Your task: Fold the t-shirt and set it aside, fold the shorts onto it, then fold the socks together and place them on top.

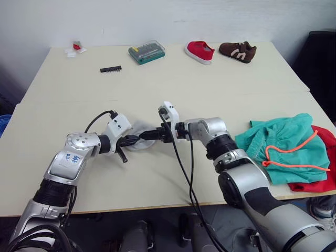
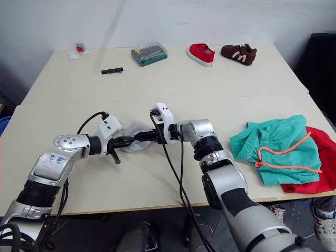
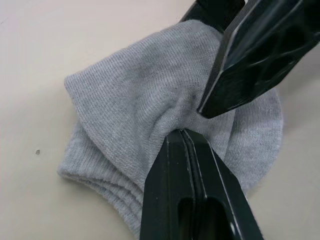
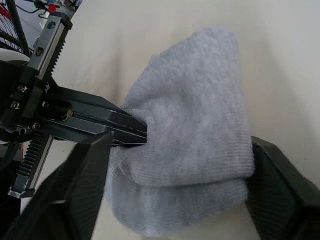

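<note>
The light grey socks (image 1: 137,139) lie bunched together on the table, in front of me and left of centre. My left gripper (image 3: 181,134) is shut, pinching a fold of the socks (image 3: 135,105). From the other side, my right gripper (image 4: 180,145) is open, with one finger on each side of the sock bundle (image 4: 200,115). The two grippers meet tip to tip over the bundle (image 2: 134,140). At the right edge of the table the teal shorts (image 1: 286,143) with an orange drawstring lie folded on the red t-shirt (image 1: 321,176).
Along the far edge sit a red shoe (image 1: 200,51), a brown shoe (image 1: 238,51), a green bit case (image 1: 146,51), a black bit strip (image 1: 111,69) and a small red-and-white item (image 1: 77,48). Black cables hang from both wrists over the table's front edge.
</note>
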Robot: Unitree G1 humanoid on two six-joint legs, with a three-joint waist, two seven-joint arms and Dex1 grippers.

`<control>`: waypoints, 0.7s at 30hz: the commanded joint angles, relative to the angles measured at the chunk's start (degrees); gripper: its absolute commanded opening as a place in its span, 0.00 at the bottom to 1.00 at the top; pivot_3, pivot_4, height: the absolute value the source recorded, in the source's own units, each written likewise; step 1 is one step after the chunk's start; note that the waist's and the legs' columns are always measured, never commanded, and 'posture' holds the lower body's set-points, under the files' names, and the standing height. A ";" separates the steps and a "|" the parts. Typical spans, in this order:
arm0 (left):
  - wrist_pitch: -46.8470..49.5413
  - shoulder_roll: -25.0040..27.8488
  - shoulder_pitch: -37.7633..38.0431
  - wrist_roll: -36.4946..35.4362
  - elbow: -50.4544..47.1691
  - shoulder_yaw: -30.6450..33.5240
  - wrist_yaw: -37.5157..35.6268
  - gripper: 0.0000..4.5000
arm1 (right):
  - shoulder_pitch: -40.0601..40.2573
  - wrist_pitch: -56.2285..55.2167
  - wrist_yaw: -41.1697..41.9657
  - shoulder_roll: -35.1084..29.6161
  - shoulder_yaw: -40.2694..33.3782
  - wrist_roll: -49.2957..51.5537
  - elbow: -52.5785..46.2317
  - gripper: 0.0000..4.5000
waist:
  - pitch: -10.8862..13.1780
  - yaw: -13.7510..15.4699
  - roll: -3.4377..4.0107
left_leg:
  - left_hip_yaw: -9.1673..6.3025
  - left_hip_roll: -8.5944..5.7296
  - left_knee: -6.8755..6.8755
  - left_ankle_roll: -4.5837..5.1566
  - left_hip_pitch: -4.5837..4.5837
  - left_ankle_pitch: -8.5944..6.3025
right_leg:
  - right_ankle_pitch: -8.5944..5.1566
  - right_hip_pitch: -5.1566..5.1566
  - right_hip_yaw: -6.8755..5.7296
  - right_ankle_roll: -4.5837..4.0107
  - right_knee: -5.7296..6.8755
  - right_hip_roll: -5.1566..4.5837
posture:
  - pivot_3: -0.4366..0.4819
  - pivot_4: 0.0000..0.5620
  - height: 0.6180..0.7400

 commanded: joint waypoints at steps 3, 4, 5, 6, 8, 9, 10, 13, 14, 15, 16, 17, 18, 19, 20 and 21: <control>0.19 0.52 1.23 1.61 0.99 0.90 0.69 0.00 | 1.08 2.24 -2.67 0.83 -3.76 2.49 0.06 0.32 | 0.00 -0.02 0.01 | 0.00 0.00 0.00 -0.01 -0.01 -0.01 | 0.00 0.00 0.00 0.00 0.00 -0.01 | 0.48 0.27 1.00; 0.11 0.48 1.25 1.60 1.00 0.90 0.63 0.00 | 1.27 2.20 -3.18 0.76 -3.94 2.47 -0.21 0.23 | 0.00 -0.06 0.01 | 0.00 0.00 0.00 -0.01 -0.01 -0.01 | 0.00 0.00 0.01 0.00 0.00 -0.01 | 0.48 0.27 1.00; -0.09 0.38 1.24 1.55 1.04 0.93 0.57 0.00 | 1.46 2.23 -3.50 0.63 -4.11 2.50 -0.58 0.15 | 0.00 -0.06 0.00 | 0.00 0.00 -0.01 -0.01 0.03 -0.01 | 0.00 0.03 0.01 0.00 0.00 -0.01 | 0.48 0.27 1.00; -0.35 0.27 1.11 1.45 1.14 1.02 0.50 0.00 | 1.57 2.43 -3.96 0.49 -4.56 2.80 -1.09 0.08 | 0.00 -0.05 0.00 | 0.00 0.00 -0.01 -0.03 0.09 -0.02 | 0.00 0.06 0.01 -0.01 -0.02 -0.01 | 0.48 0.27 1.00; -0.53 -0.01 0.80 0.68 1.13 1.59 0.11 0.00 | 1.70 3.11 -4.73 0.26 -5.35 3.60 -2.11 0.00 | 0.00 0.04 0.00 | 0.00 0.00 0.00 -0.11 0.14 -0.06 | -0.01 0.11 0.02 -0.01 -0.01 -0.03 | 0.48 0.27 1.00; -0.49 -0.15 0.67 0.17 1.03 1.95 -0.13 0.00 | 1.77 3.49 -5.06 0.17 -5.66 3.98 -2.59 0.00 | 0.00 0.05 0.00 | 0.00 -0.01 0.00 -0.11 0.13 -0.06 | -0.01 0.11 0.01 -0.01 0.00 -0.05 | 0.48 0.27 1.00; -0.21 -0.48 0.40 -1.17 0.68 2.86 -0.80 0.00 | 1.93 3.92 -5.36 -0.07 -5.85 4.28 -3.51 0.00 | 0.00 0.06 0.00 | 0.00 -0.02 0.00 -0.12 0.13 -0.06 | -0.01 0.10 0.01 -0.01 0.00 -0.06 | 0.48 0.27 1.00; 3.02 -1.88 -1.33 -10.57 -1.57 8.96 -5.55 0.13 | 3.55 7.33 -6.73 -1.84 -6.74 5.87 -10.81 0.00 | 0.01 0.10 0.01 | -0.01 -0.02 -0.02 -0.12 0.05 -0.06 | -0.01 0.03 0.01 -0.01 -0.01 -0.07 | 0.48 0.27 1.00; 4.00 -1.91 -1.79 -13.15 -2.20 10.52 -7.20 0.19 | 4.27 8.84 -7.17 -2.45 -7.17 6.58 -13.72 0.00 | 0.01 0.22 0.01 | -0.02 -0.02 0.00 -0.11 -0.04 -0.05 | -0.01 -0.05 0.00 -0.01 -0.01 -0.07 | 0.48 0.27 1.00; 4.80 -1.62 -2.17 -15.10 -2.70 11.53 -8.77 0.25 | 5.12 10.47 -7.73 -3.08 -7.73 7.45 -16.86 0.00 | 0.01 0.39 0.01 | -0.05 -0.02 0.01 -0.05 -0.20 0.00 | -0.01 -0.16 -0.02 -0.01 0.04 -0.07 | 0.48 0.27 1.00; 5.42 -1.39 -2.41 -16.36 -3.06 12.14 -9.74 0.31 | 5.85 11.75 -8.34 -3.44 -8.11 8.13 -19.28 0.00 | 0.01 0.47 0.01 | -0.07 -0.03 0.06 0.07 -0.44 0.08 | 0.00 -0.35 -0.04 -0.01 0.14 -0.08 | 0.48 0.27 1.00; 6.56 -1.34 -3.29 -19.58 -3.74 13.26 -12.17 0.38 | 8.02 15.43 -9.45 -5.14 -9.37 9.97 -26.48 0.00 | 0.01 0.50 0.01 | -0.06 -0.06 0.05 0.18 -0.51 0.14 | 0.00 -0.44 -0.03 -0.01 0.14 -0.10 | 0.48 0.27 1.00; 7.44 -1.30 -3.94 -21.98 -4.23 14.09 -13.93 0.45 | 9.70 18.27 -10.44 -6.36 -10.32 11.42 -31.98 0.00 | 0.01 0.63 0.01 | -0.04 -0.08 0.04 0.20 -0.52 0.12 | 0.00 -0.44 -0.03 0.00 0.11 -0.11 | 0.48 0.27 1.00; 7.96 -1.35 -4.86 -24.27 -4.66 14.53 -16.06 0.51 | 12.31 21.92 -11.39 -8.46 -11.57 13.25 -39.85 0.00 | 0.01 0.94 0.01 | -0.05 -0.08 0.03 0.22 -0.56 0.11 | 0.00 -0.45 -0.05 0.00 0.09 -0.11 | 0.48 0.27 1.00; 8.35 -1.19 -5.59 -25.71 -4.95 14.35 -17.91 0.59 | 14.73 25.42 -12.38 -10.33 -13.05 15.08 -46.92 0.00 | 0.02 1.06 0.02 | -0.05 -0.08 0.02 0.24 -0.60 0.10 | 0.00 -0.47 -0.07 0.00 0.04 -0.11 | 0.48 0.27 1.00; 8.27 -1.09 -6.13 -26.17 -5.14 13.77 -19.14 0.64 | 16.71 28.63 -13.69 -11.63 -15.21 16.71 -52.59 0.00 | 0.02 1.39 0.03 | -0.04 -0.08 0.02 0.25 -0.60 0.10 | 0.00 -0.47 -0.07 0.00 0.02 -0.10 | 0.48 0.27 1.00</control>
